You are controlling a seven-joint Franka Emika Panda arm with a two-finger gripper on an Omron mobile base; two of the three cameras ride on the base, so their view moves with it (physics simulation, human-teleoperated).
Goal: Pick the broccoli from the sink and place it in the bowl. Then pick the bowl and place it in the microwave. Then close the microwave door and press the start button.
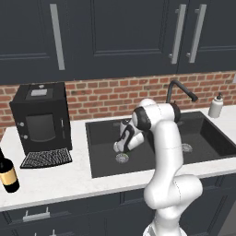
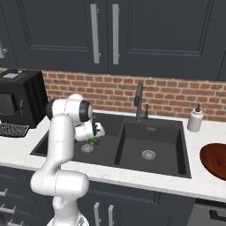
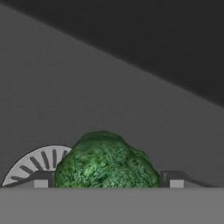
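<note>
Reaching down into the left basin of the sink (image 1: 138,161), the white arm has its gripper (image 1: 120,148) low over the round metal drain (image 1: 122,158) in the left base view. The black coffee machine (image 1: 40,117) stands at nine o'clock from the basin, a wine bottle (image 1: 8,173) sits on the counter at the near left, and the curved faucet (image 1: 180,91) rises at about one o'clock.

From the right base view, the broccoli (image 2: 94,142) peeks out bright green just under the gripper (image 2: 94,137), on the basin floor beside the drain (image 2: 87,148). The reddish-brown bowl (image 2: 216,161) waits on the counter well off at three o'clock, past the second basin and the soap bottle (image 2: 194,119).

In the hand view, the broccoli (image 3: 107,164) lies right between the two finger tips (image 3: 40,181), which stand spread to either side of it, at nine and three o'clock. Whether they touch it I cannot tell; they don't look to be pinching it yet. The drain (image 3: 37,164) shows at its nine o'clock side.

It looks light and lumpy, the florets likely a bit yielding, so I'd judge a grip across the widest middle of the head safest, low enough that it won't roll out.
</note>
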